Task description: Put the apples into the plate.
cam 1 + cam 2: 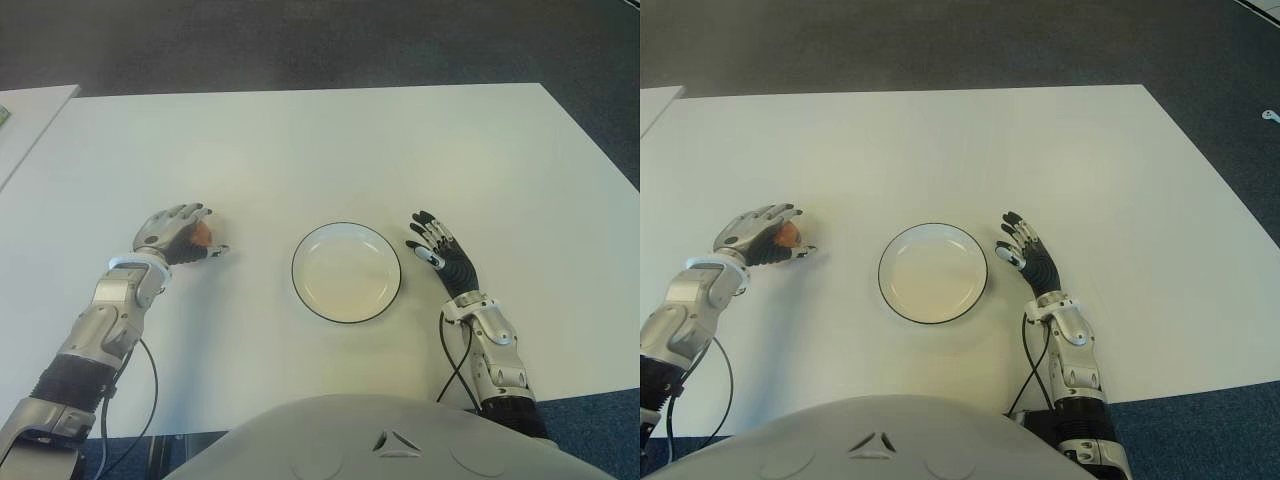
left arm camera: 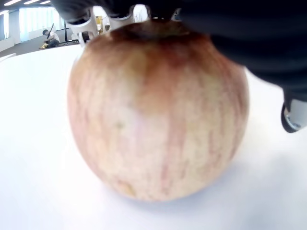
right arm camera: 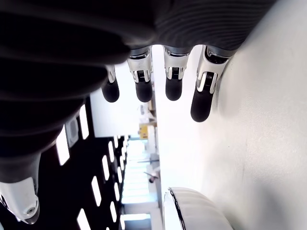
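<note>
White tabletop (image 1: pixel 300 150) fills your view, and on it you have one apple (image 2: pixel 158 115), red-streaked over pale yellow, sitting under your left robot hand (image 1: pixel 178 236). Its fingers (image 1: pixel 185 212) reach over the top of the fruit and the thumb comes in from the side, but you are not yet holding the apple, and its underside still touches the tabletop, as the left wrist view shows. You can see only a small patch of the apple between the fingers in the head views.

To the right of that robot hand, a little apart, lies the plate (image 1: pixel 310 295), round and white with a thin dark rim, with nothing in it. Your right robot hand (image 1: pixel 436 251) shows just beside the plate on its far side from the apple, fingers (image 3: pixel 200 98) stretched out straight and spread, holding nothing. You can see the plate's rim close by in the right wrist view. Whether that palm touches the tabletop you cannot tell.

No second apple shows anywhere on the tabletop.
</note>
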